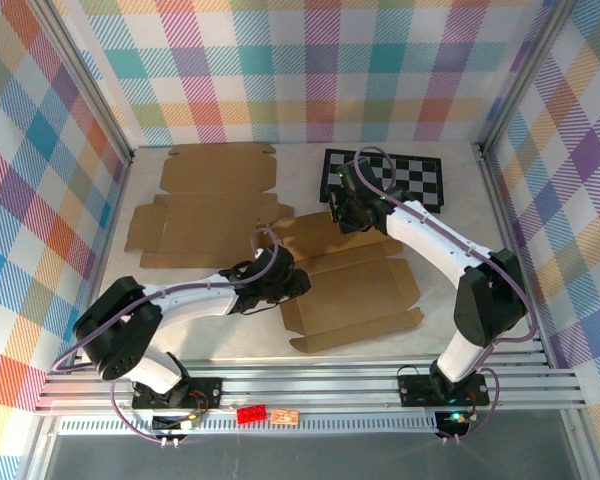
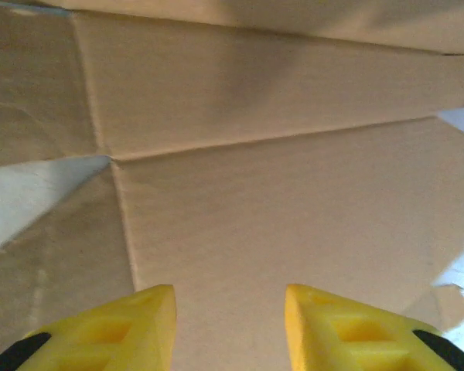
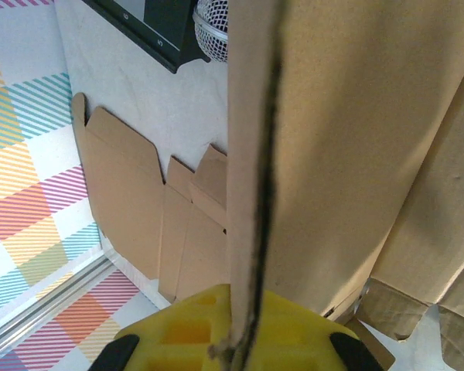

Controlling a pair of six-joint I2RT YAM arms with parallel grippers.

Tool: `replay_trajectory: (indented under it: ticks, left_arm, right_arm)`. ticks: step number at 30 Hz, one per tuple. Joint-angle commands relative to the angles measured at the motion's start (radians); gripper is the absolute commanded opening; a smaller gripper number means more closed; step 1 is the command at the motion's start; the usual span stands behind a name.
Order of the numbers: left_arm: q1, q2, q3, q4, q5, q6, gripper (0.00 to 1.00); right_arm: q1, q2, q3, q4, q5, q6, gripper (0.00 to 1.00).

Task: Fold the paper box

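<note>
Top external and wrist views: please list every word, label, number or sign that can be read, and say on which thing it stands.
None can be read.
Box blank and spare blank: plain brown cardboard, no print.
Checkerboard: squares only.
Black edge in the right wrist view: two white marks, too small to read.
Red block at the front rail: no marking legible.

Bright, even overhead light gives the top view only soft shadows on the table [image 1: 230,340]. The left wrist view is blurred, the paper box [image 2: 294,216] dimmer toward 8 o'clock, with pale glare at 3 o'clock.
</note>
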Motion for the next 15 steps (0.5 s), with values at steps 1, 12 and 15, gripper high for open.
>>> replay_trajectory:
  ticks: [1, 12, 15]
  left_arm:
    - [0.051, -0.022, 0.016, -0.016, -0.027, 0.072, 0.44]
    - [0.132, 0.003, 0.043, -0.178, -0.081, 0.134, 0.5]
    - [0.139, 0.014, 0.059, -0.196, -0.106, 0.135, 0.51]
  right_arm:
    - [-0.009, 0.008, 0.024, -0.005, -0.002, 0.004, 0.0]
    - [-0.011, 0.013, 0.034, -0.004, -0.005, 0.008, 0.0]
    - [-0.011, 0.013, 0.036, -0.007, -0.004, 0.007, 0.0]
